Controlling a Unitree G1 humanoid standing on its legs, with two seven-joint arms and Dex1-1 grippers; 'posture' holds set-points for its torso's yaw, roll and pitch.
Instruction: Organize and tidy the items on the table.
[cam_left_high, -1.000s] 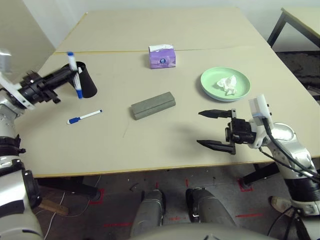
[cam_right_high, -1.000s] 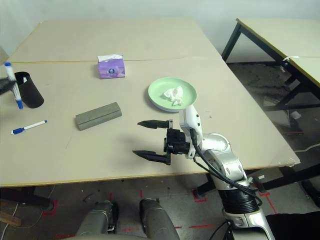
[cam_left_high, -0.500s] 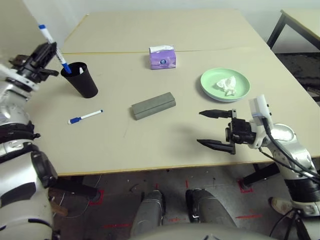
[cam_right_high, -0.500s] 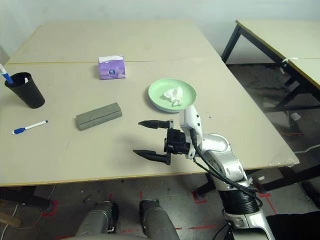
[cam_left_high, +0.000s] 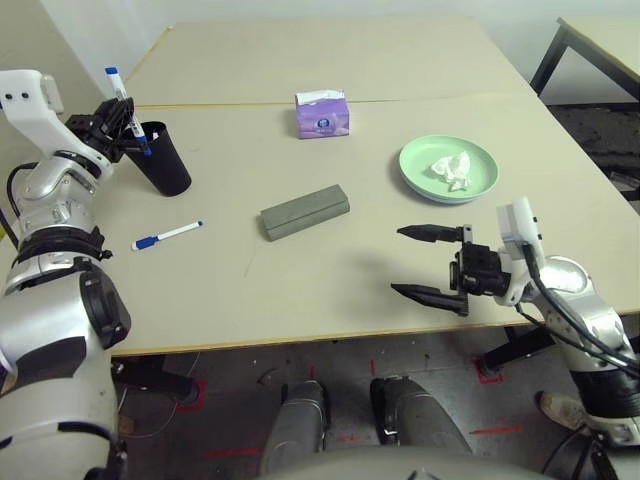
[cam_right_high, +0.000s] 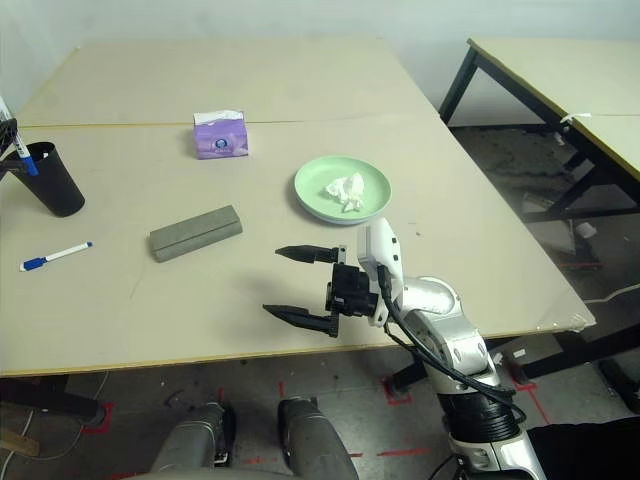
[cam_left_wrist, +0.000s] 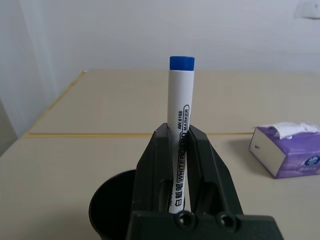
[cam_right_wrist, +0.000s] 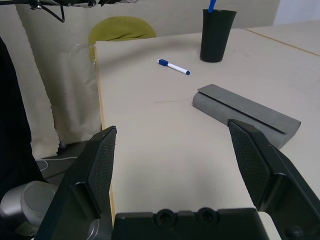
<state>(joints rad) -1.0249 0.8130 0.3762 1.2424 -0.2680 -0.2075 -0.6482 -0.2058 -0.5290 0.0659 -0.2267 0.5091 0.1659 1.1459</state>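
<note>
left eye view, nearest first: the right gripper (cam_left_high: 432, 262) hangs just above the front part of the table (cam_left_high: 320, 290), its two black fingers spread wide with nothing between them, pointing across toward the robot's left. it looks parked out of the way, ready for the next item, while the other arm works.

beyond it lies the grey oblong glasses case (cam_left_high: 304, 211), flat and at a slant near the middle of the table, closed, with a matte felt-like surface. to its left a loose marker (cam_left_high: 167, 235) lies on its side, white barrel with a blue cap, well apart from the case and near the cup.

farther back on the right sits the green plate (cam_left_high: 449, 168) with a crumpled white tissue (cam_left_high: 450, 169) in it, likely gathered there as rubbish. at the far left stands a black cup (cam_left_high: 164, 158), upright and open-topped. the left gripper (cam_left_high: 112, 131) pinches a second marker (cam_left_wrist: 180, 120) by its barrel, blue cap upward, with the lower end dipping into the cup's mouth; i judge the marker is being stowed there as a pen holder. farthest back, the purple tissue box (cam_left_high: 322, 113) stands beside the seam.
</note>
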